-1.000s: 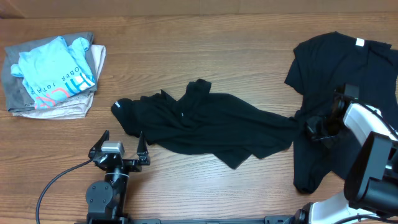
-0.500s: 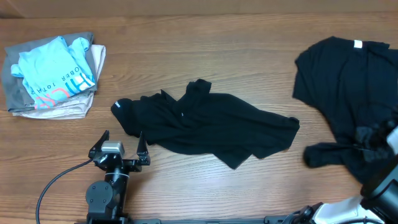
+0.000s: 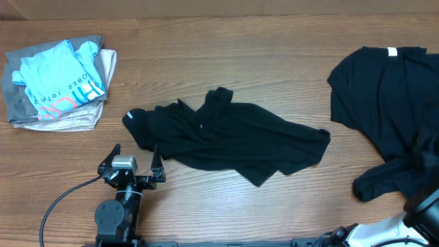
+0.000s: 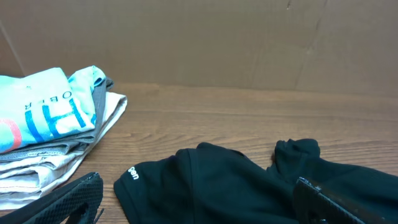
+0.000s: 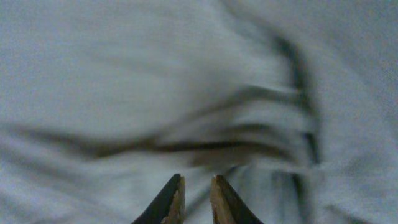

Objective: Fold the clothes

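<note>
Not much of the folding shows as done on the black shirts. Over in the far left corner of the tabletop (image 3: 274,62) sits a folded pile (image 3: 58,82), a pale blue printed shirt on top of grey and cream ones. It looks finished, so I'd guess that is where done pieces go.

The middle black T-shirt (image 3: 226,134) lies in a crumpled heap across the centre, twisted and bunched with no clean edge laid out. It is just beyond the left tool (image 3: 135,154), which is spread wide with nothing in it and not touching the cloth.

The right-hand black T-shirt (image 3: 391,110) is over by the right edge, well apart from the middle one. Its upper part is fairly flat, with a small white tag near the top, but its near end is gathered into a rumpled tail towards the right arm (image 3: 425,213) in the corner.

The right tool (image 5: 193,186) cannot be seen from above. Its own camera shows the two tips standing almost together with a thin slit between them, and blurred wrinkled fabric just beyond. Whether it has a pinch of that shirt, I cannot tell.

By my reckoning both black shirts need spreading flat before any fold can begin, so most of the work is left.
</note>
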